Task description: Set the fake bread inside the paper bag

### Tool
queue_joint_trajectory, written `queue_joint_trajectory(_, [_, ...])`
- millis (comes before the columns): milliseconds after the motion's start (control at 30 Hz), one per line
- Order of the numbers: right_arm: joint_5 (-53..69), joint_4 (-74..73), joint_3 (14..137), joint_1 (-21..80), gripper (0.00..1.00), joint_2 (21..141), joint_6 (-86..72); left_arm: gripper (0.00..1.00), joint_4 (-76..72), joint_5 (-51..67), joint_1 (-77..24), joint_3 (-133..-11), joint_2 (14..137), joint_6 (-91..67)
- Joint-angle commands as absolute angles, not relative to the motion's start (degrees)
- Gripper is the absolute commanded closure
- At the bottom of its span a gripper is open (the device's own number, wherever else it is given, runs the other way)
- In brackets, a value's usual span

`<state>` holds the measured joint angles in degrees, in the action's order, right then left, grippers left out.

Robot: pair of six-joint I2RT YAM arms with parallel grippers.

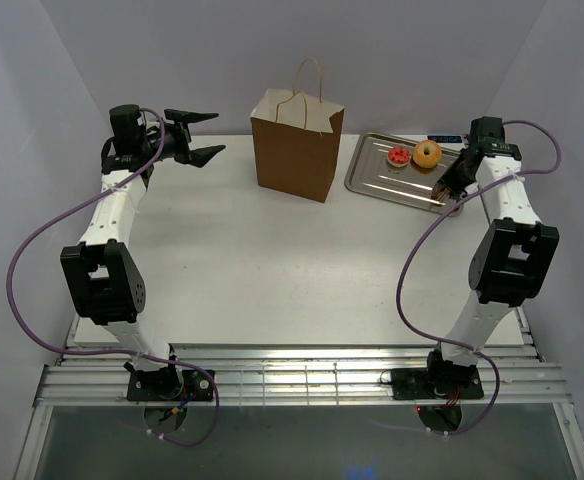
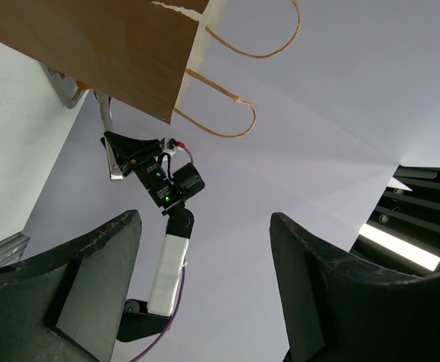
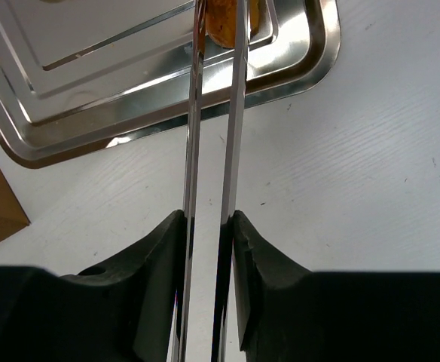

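In the top view, the paper bag was found standing upright at 12 o'clock on the table, with the metal tray near it at 2 o'clock. A red-topped tart and an orange ring donut were noted lying close together on the tray. The left gripper was seen at 10 o'clock, apart from the bag, and the right gripper at the tray's 4 o'clock corner. In the left wrist view, the fingers were observed spread wide with nothing between them; the bag's side and loop handles were seen at 11 o'clock. In the right wrist view, the fingers were found pressed onto the two blades of the tongs, and a golden-brown piece was seen between the blade tips at 12 o'clock, over the tray. The pale round was not located. The pastries were judged light, stiff and rather smooth; a hold across the middle of each was advised, with modest pressure, lest one slip from the thin blades.
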<state>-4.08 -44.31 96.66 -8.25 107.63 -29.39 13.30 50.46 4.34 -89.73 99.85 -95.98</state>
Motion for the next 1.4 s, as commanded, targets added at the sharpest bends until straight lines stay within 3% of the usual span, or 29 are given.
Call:
queue_joint_trajectory(0, [-3.5,-40.8,95.6,-8.4,0.83,102.1,-28.7,0.21,13.3,51.1,4.7,-91.7,95.9,-95.0])
queue_joint_trajectory(500, [7.6,-31.0,95.8,-5.3,0.83,92.5,-27.3,0.21,13.9,50.6,4.7,-87.0,92.3,-94.6])
queue_joint_trajectory(867, [20.9,-20.0,107.3,5.0,0.83,94.8,-22.5,0.21,12.7,49.9,4.7,-81.7,88.6,-96.1])
queue_joint_trajectory(1167, [24.2,-19.2,116.6,12.6,0.83,99.3,-19.7,0.21,13.1,49.5,4.7,-81.7,87.8,-96.1])
queue_joint_trajectory(1367, [22.4,-20.1,115.8,15.8,0.83,98.9,-17.2,0.21,13.1,49.4,4.7,-82.3,88.1,-96.0])
